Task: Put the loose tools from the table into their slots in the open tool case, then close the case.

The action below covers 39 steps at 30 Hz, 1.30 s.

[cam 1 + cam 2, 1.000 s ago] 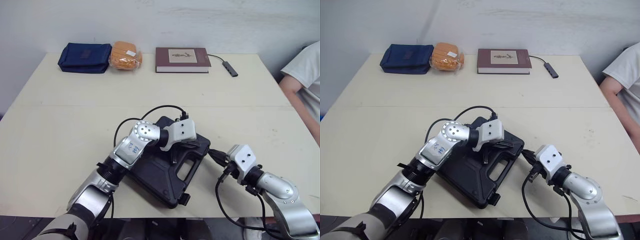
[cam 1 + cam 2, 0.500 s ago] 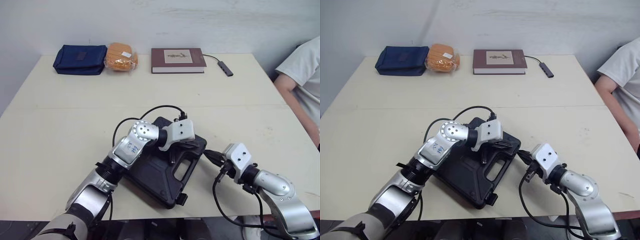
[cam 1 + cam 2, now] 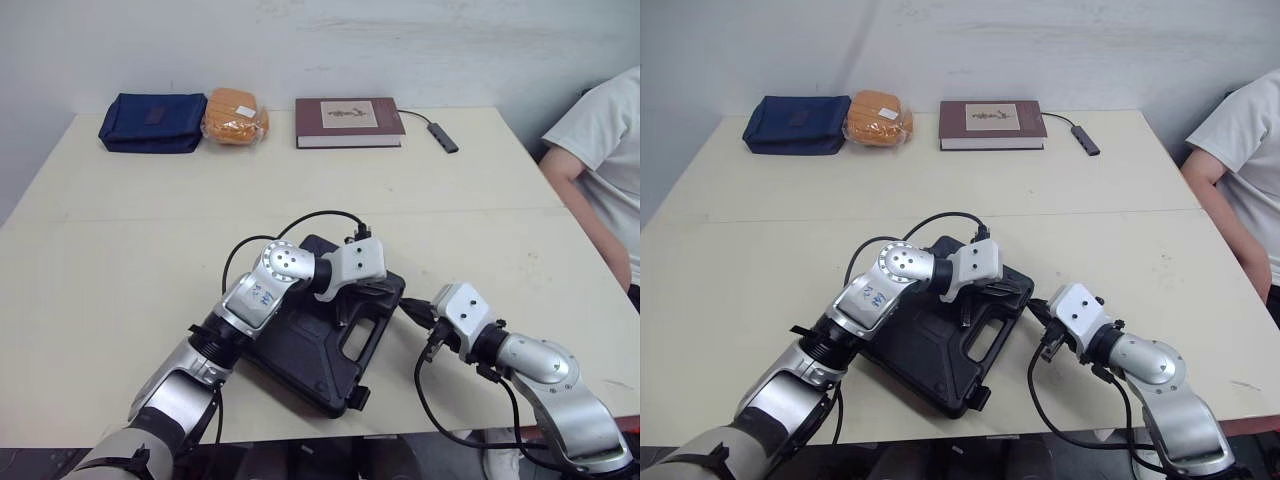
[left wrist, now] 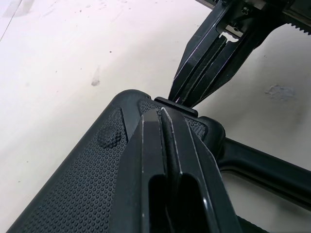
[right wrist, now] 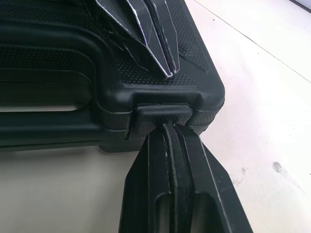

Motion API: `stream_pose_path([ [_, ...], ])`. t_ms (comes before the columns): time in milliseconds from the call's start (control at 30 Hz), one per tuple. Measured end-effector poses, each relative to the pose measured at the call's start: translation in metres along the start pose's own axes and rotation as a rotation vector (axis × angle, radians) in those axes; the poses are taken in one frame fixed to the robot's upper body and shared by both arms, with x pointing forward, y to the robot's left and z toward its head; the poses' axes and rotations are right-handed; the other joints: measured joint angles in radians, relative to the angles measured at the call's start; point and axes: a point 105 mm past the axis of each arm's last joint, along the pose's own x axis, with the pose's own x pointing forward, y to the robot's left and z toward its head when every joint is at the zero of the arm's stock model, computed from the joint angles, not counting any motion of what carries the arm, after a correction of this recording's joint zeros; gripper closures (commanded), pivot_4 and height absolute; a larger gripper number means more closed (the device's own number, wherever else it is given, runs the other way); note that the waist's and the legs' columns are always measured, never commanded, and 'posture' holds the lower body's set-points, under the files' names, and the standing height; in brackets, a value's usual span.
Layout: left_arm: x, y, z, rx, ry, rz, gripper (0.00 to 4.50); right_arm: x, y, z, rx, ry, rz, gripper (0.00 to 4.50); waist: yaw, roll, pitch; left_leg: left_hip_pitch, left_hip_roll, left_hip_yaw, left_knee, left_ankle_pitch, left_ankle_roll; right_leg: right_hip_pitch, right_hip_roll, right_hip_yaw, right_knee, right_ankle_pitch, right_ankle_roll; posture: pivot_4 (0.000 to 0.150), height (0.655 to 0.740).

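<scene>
Black tool case (image 3: 300, 352) noted lying flat near the front edge of the table (image 3: 120, 250), set at an angle, lid down, handle toward the robot's right. No loose tools are seen on the tabletop, so the stowing is judged done, though the inside is hidden. What appears left is securing the latches. The side latch (image 5: 163, 110) at the case's far right corner is touched by the right gripper (image 5: 167, 130), whose fingers are drawn together and empty, tips set against the latch from the table side. Whether that latch is snapped home cannot be told. A second latch (image 3: 357, 397) at the near corner is seen sticking out and is judged unfastened. The left gripper (image 4: 163, 116), likewise narrowed to a single wedge and holding nothing, is laid on the textured lid just beside that same corner, its tips nearly meeting the right gripper's. Along the far edge, well apart, a blue pouch (image 3: 150, 120), an orange wrapped packet (image 3: 233, 116), a book (image 3: 347, 120) and a small adapter (image 3: 443, 138) are recorded. A person's arm (image 3: 585, 215) is seen at the right edge.
</scene>
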Motion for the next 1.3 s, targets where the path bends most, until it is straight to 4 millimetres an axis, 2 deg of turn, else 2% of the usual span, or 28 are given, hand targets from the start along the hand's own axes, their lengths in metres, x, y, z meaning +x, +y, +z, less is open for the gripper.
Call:
stream_pose_path([
  [167, -0.013, 0.001, 0.000, -0.047, -0.060, 0.014, 4.46, -0.010, 0.006, 0.007, -0.026, -0.023, 0.042, 4.50, 0.002, 0.003, 0.002, -0.003, 0.000, 0.000, -0.001, 0.001, 0.000, -0.004, 0.000, 0.000, 0.000, 0.000, -0.001, 0.150, 0.7400],
  [433, -0.031, -0.011, 0.010, -0.029, -0.211, -0.066, 4.46, -0.033, 0.001, 0.000, -0.046, -0.004, 0.051, 4.50, 0.031, 0.007, 0.008, -0.015, -0.001, -0.001, 0.001, 0.002, 0.001, -0.012, 0.000, -0.003, -0.002, 0.000, 0.000, 0.150, 0.7400],
  [533, -0.047, -0.016, 0.023, 0.024, -0.289, -0.098, 4.46, -0.043, 0.000, -0.004, -0.060, 0.017, 0.053, 4.50, 0.034, 0.006, 0.011, -0.020, -0.002, -0.001, 0.002, 0.005, 0.002, -0.016, 0.000, -0.005, -0.002, 0.000, 0.001, 0.150, 0.7400],
  [667, -0.067, -0.018, 0.030, 0.114, -0.311, -0.110, 4.46, -0.052, -0.002, -0.006, -0.064, 0.018, 0.042, 4.50, 0.035, 0.006, 0.012, -0.020, -0.004, -0.001, 0.002, 0.006, 0.003, -0.014, 0.000, -0.006, -0.002, 0.001, 0.002, 0.150, 0.7400],
  [800, -0.085, -0.026, 0.025, 0.117, -0.337, -0.120, 4.46, -0.062, 0.010, -0.010, -0.052, 0.021, 0.086, 4.50, 0.034, 0.006, 0.018, -0.018, -0.006, -0.002, 0.002, 0.006, 0.005, -0.010, -0.001, -0.005, -0.004, 0.003, 0.005, 0.150, 0.7400],
  [967, -0.101, -0.053, 0.014, 0.084, -0.312, -0.166, 4.46, -0.069, 0.026, -0.009, -0.085, -0.008, 0.153, 4.50, 0.034, 0.009, 0.022, -0.017, -0.006, -0.002, 0.001, 0.006, 0.004, -0.010, -0.002, -0.005, -0.004, 0.003, 0.005, 0.150, 0.7400],
  [1167, -0.101, -0.077, 0.000, 0.069, -0.249, -0.168, 4.46, -0.069, 0.051, -0.012, -0.008, -0.034, 0.255, 4.50, 0.036, 0.011, 0.024, -0.017, -0.006, -0.003, 0.001, 0.005, 0.004, -0.010, -0.002, -0.005, -0.004, 0.003, 0.005, 0.150, 0.7400],
  [1300, -0.093, -0.083, -0.003, 0.056, -0.212, -0.104, 4.46, -0.066, 0.068, -0.014, 0.000, -0.035, 0.323, 4.50, 0.037, 0.011, 0.024, -0.017, -0.006, -0.003, 0.001, 0.004, 0.004, -0.010, -0.003, -0.004, -0.004, 0.003, 0.005, 0.150, 0.7400],
])
